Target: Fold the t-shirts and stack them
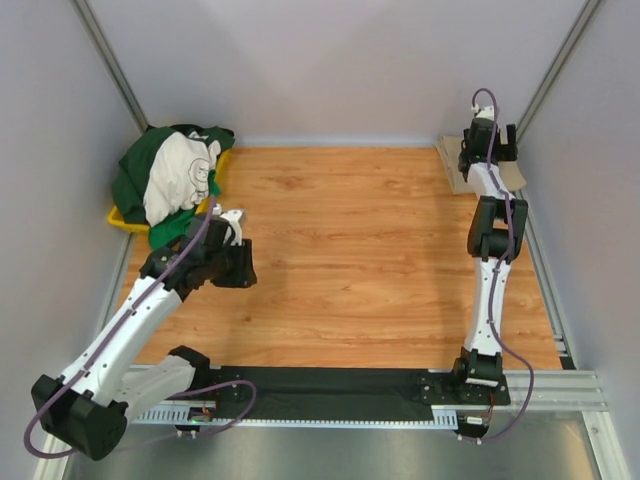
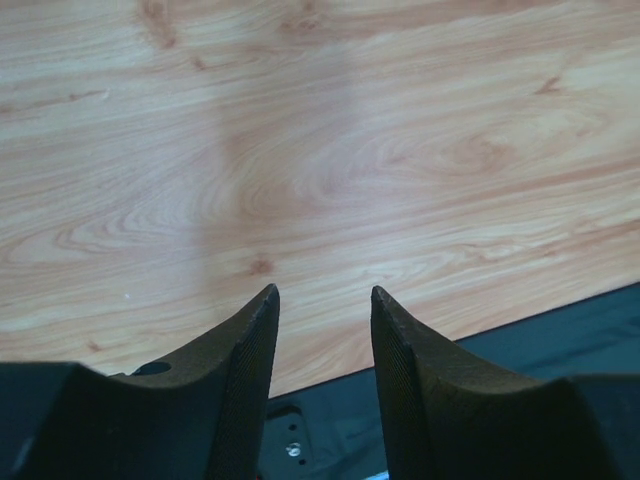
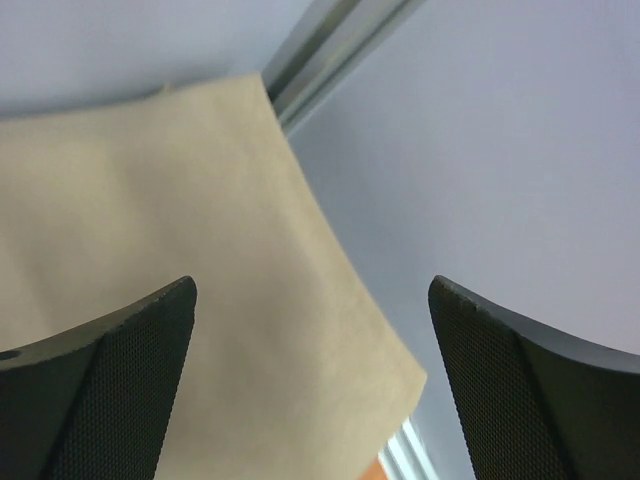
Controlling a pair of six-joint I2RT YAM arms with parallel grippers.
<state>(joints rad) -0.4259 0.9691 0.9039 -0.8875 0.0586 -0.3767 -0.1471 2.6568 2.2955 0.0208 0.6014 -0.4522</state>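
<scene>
T-shirt (image 3: 150, 200) in tan lies beneath right hand (image 3: 311, 283), folded up.

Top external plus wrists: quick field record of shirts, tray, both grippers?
tan shirt: flat, far right corner
pile: dark green shirt and cream-white shirt heaped on yellow tray, far left
left gripper: open, holds nothing, over bare table
right gripper: wide open, holds nothing, above tan shirt
</scene>
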